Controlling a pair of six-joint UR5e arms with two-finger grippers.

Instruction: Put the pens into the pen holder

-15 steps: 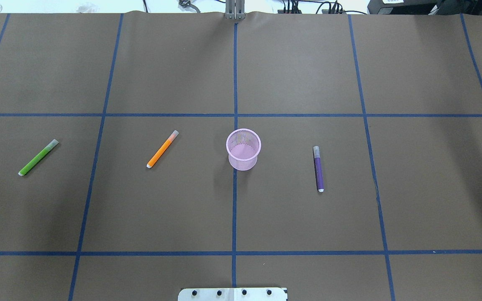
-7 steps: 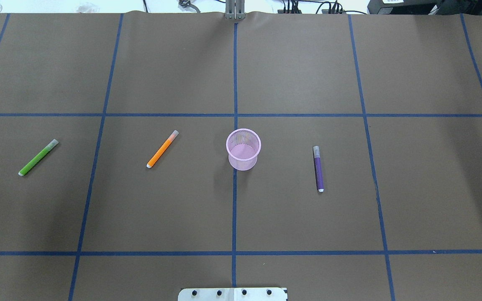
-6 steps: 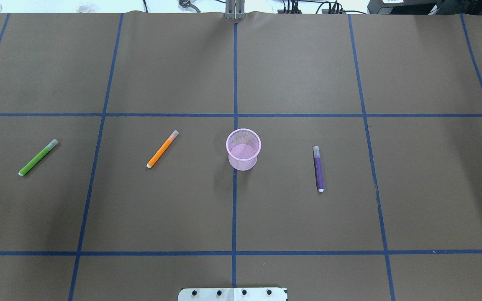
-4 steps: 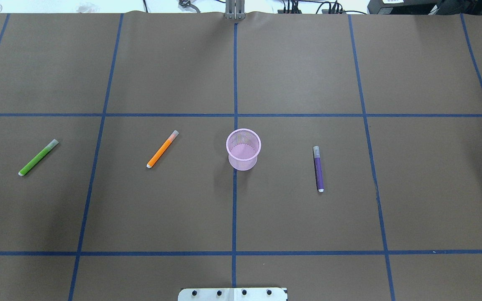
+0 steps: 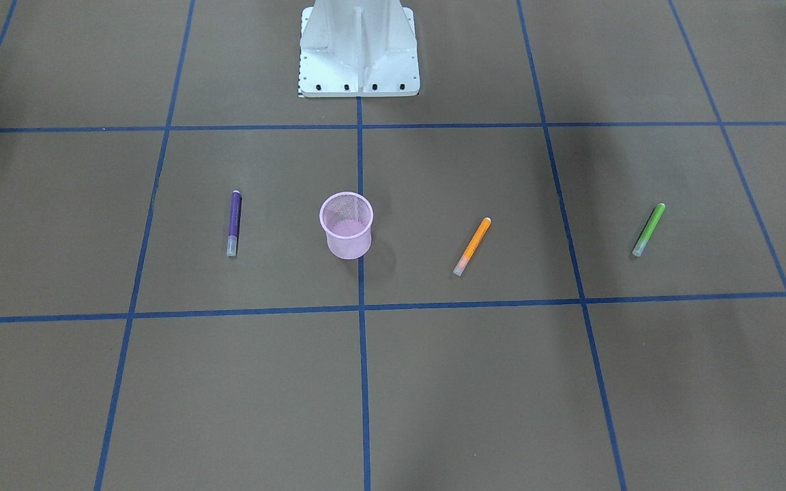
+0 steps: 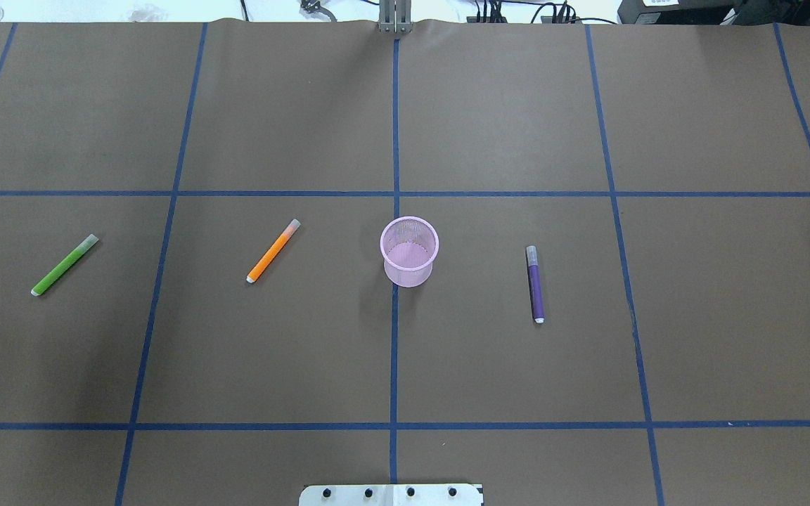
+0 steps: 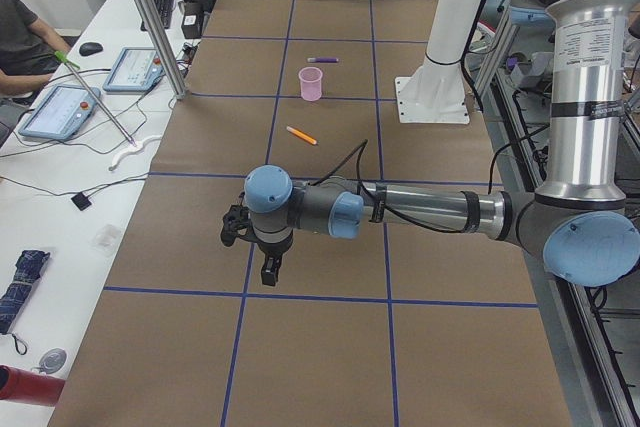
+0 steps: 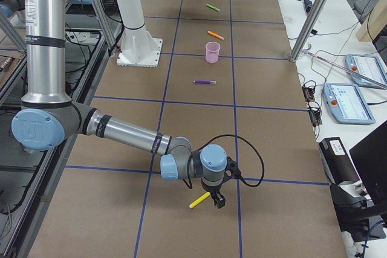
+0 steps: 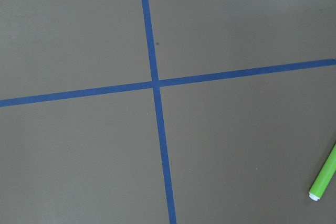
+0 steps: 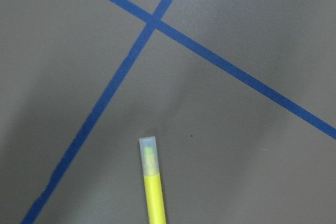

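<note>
- Table point(image 6: 517, 105): brown paper with a blue tape point(image 6: 394, 337) grid. All four pens lie flat on it, outside the holder.
- Left gripper point(image 7: 268, 275): hangs fingers-down over the table's left end, above bare paper near a tape crossing. Only a side view shows it, so I cannot tell whether its fingers are spread or pressed together.
- Green pen point(image 6: 65, 265): leftmost in the overhead view, slanted, cap end toward the far edge. Bare paper lies on every side. Its butt end shows at the lower right edge of the left wrist view.
- Orange pen point(image 6: 273, 251): in the next grid cell to the right, at a similar slant. It is well apart from the green pen and from the holder.
- Holder point(image 6: 408, 275): upright at mid-table on the centre tape line, with open paper all round.
- Base point(image 6: 391, 494): white, at the near edge, in line with the holder and well apart from it.
- Purple pen point(image 6: 535, 284): right of the holder, nearly parallel to the centre line, cap end far. It is well apart from the holder.
- Yellow pen point(image 8: 200, 199): at the table's right end, outside the overhead view, just beside the right gripper. They do not touch.
- Right gripper point(image 8: 216, 202): fingers-down, low over the paper. Finger spread cannot be told.
- Bench point(image 8: 338, 58): runs along the far edge, with a post point(image 8: 314, 16) at the boundary.
</note>
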